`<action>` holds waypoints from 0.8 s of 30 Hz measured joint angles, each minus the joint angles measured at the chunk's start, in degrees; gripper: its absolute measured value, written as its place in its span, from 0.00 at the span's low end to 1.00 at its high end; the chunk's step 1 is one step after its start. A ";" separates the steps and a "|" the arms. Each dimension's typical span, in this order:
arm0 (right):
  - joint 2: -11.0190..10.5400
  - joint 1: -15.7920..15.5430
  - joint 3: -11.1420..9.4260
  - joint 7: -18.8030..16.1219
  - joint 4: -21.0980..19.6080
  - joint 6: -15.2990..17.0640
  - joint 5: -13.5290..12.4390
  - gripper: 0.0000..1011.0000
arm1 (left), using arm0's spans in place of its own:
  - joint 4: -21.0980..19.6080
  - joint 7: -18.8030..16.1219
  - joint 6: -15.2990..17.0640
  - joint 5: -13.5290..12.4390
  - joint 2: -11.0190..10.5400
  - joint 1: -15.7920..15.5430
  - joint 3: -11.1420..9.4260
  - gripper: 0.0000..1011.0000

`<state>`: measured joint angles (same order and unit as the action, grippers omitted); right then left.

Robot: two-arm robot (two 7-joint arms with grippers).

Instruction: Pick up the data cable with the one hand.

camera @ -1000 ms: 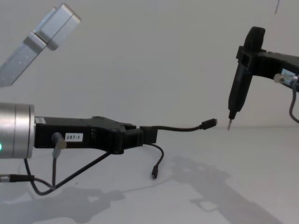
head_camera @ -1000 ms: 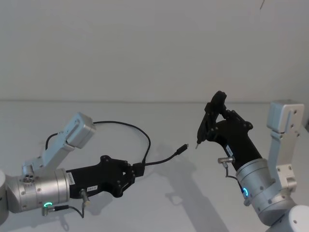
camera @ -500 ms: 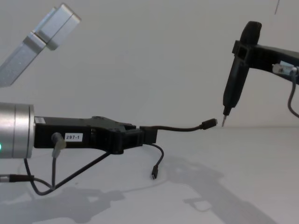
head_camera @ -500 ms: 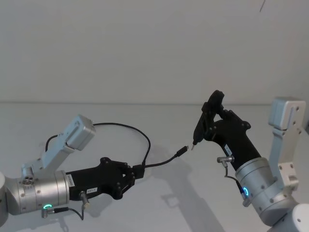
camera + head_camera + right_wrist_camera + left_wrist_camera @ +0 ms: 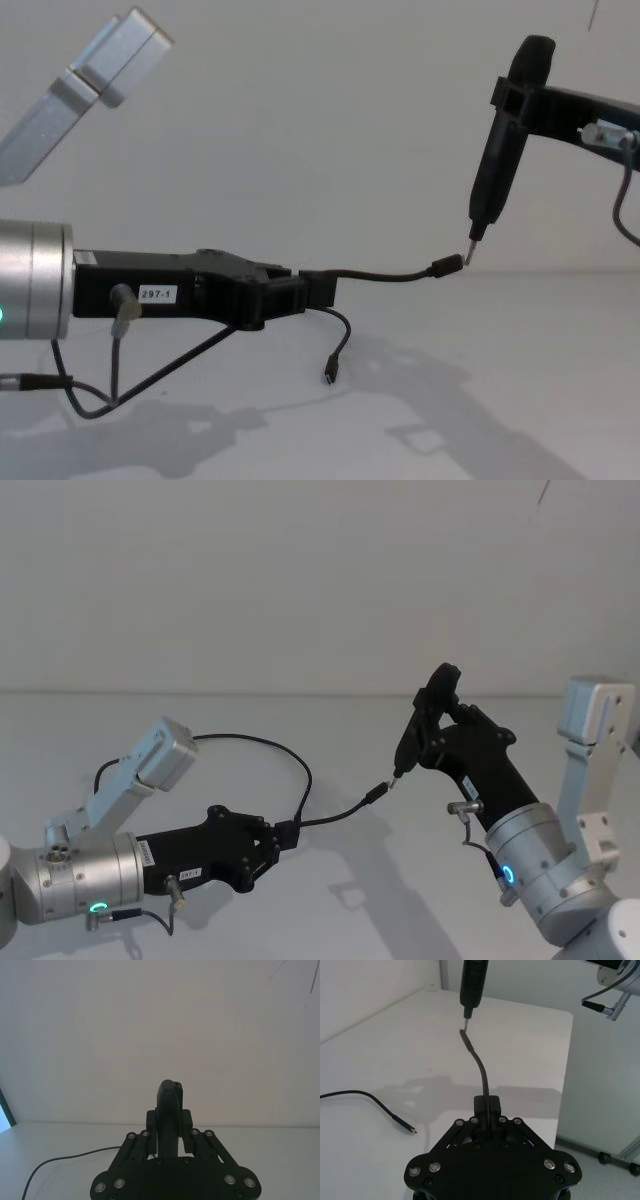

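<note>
My left gripper [image 5: 276, 837] [image 5: 296, 291] [image 5: 487, 1121] is shut on the data cable [image 5: 303, 772] [image 5: 388, 275] [image 5: 481, 1067] near one end and holds it above the table. One short stretch sticks forward to a plug end [image 5: 447, 265]. The other end, with its plug [image 5: 329, 375], lies on the table, and the long run loops back over the table. My right gripper [image 5: 441, 737] [image 5: 169, 1143] is shut on a slim black pointed tool [image 5: 419, 730] [image 5: 497, 160] [image 5: 472, 982]. The tool's tip meets the raised plug end.
The white table [image 5: 330, 900] runs under both arms, with a plain wall behind. A loose stretch of cable [image 5: 380, 1106] lies on the table below my left gripper. The table's edge [image 5: 564, 1080] drops to the floor beside it.
The right gripper has carried the pointed tool leftward and slightly up, closing the gap until its tip reaches the cable's raised plug end. The left gripper and cable have stayed put.
</note>
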<state>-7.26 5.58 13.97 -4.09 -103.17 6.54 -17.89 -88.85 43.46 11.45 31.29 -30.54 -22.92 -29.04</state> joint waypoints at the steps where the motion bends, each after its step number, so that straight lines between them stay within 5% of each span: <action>1: 0.05 0.01 0.00 -0.02 0.04 0.01 0.02 0.28 | 0.00 0.00 0.00 0.00 0.00 0.00 0.00 0.05; 24: 1.55 1.04 -0.26 -0.51 1.98 0.31 1.06 0.28 | 0.00 0.00 0.00 0.00 0.00 0.00 0.00 0.05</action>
<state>-5.71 6.62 13.71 -4.60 -101.19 6.85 -16.84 -88.85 43.46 11.45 31.29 -30.54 -22.92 -29.03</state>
